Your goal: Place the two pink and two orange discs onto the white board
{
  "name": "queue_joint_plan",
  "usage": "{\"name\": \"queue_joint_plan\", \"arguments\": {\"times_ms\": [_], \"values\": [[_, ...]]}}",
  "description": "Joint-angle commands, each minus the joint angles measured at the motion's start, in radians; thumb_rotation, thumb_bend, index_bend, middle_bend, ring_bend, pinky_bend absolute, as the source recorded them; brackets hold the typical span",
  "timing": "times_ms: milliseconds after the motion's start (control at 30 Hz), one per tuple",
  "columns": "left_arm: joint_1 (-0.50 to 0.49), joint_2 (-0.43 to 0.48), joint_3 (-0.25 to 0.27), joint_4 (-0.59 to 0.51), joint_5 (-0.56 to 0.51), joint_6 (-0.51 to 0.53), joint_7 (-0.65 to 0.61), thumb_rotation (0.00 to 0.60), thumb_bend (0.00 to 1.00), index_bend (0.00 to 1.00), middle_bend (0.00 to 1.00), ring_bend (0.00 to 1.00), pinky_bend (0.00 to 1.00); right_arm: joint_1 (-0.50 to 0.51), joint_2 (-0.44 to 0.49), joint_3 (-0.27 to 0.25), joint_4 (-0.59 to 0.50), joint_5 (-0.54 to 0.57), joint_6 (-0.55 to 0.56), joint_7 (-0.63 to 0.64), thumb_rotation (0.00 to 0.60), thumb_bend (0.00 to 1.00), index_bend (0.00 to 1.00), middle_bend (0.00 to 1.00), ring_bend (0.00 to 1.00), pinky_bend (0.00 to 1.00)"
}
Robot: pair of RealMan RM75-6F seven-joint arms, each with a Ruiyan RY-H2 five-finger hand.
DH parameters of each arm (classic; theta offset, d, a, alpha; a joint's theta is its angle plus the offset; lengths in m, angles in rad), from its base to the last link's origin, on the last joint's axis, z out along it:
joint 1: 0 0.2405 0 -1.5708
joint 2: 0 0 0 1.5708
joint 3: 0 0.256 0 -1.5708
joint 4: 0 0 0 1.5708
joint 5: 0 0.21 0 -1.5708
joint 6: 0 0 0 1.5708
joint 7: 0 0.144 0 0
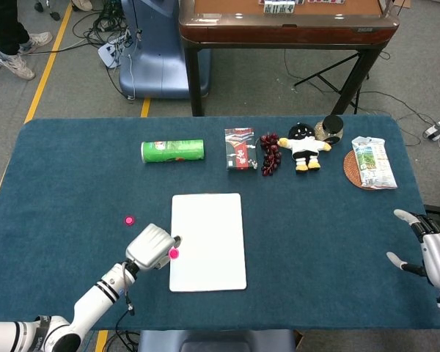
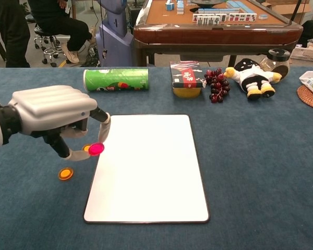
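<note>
My left hand (image 1: 152,248) pinches a pink disc (image 1: 174,254) at the left edge of the white board (image 1: 207,242). In the chest view the same hand (image 2: 57,112) holds this pink disc (image 2: 96,149) just above the white board's (image 2: 146,166) left rim. A second pink disc (image 1: 129,219) lies on the blue cloth further left. One orange disc (image 2: 65,173) lies below the hand, and another orange disc (image 2: 85,148) peeks out behind the thumb. My right hand (image 1: 429,249) hovers open at the table's right edge, holding nothing.
Along the back stand a green can (image 1: 173,150), a red box (image 1: 240,149), dark grapes (image 1: 269,152), a plush toy (image 1: 303,147) and a snack packet (image 1: 372,163) on a round mat. A brown table stands beyond the cloth.
</note>
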Motion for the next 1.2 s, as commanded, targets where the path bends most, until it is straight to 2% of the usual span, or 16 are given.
{"name": "queue_joint_plan", "arguments": {"times_ms": [33,433,900,1033,1200], "values": [[0.001,-0.026,0.019,0.019,0.018,0.005,0.029,0.6,0.32,0.63,1.0,1.0,1.0,-0.002,0.002,0.001,0.0,0.002,0.002,0.004,0.6,0.0,0.22,0.28,0.22,0.41],[0.013,-0.089,0.063,0.057,0.056,0.001,0.072,0.6,0.32,0.62,1.0,1.0,1.0,-0.006,0.006,0.004,0.003,0.004,0.004,0.016,0.6,0.0,0.22,0.28,0.22,0.41],[0.012,-0.13,0.057,0.078,0.035,-0.015,0.1,0.6,0.32,0.61,1.0,1.0,1.0,-0.006,0.007,0.004,0.003,0.001,0.002,0.02,0.6,0.0,0.22,0.28,0.22,0.41],[0.01,-0.137,0.054,0.083,0.02,-0.02,0.107,0.6,0.32,0.56,1.0,1.0,1.0,-0.005,0.008,0.005,0.004,0.002,0.0,0.023,0.6,0.0,0.22,0.28,0.22,0.41],[0.009,-0.138,0.053,0.082,0.011,-0.019,0.114,0.6,0.32,0.43,1.0,1.0,1.0,-0.006,0.008,0.005,0.004,0.0,0.0,0.025,0.6,0.0,0.22,0.28,0.22,0.41]]}}
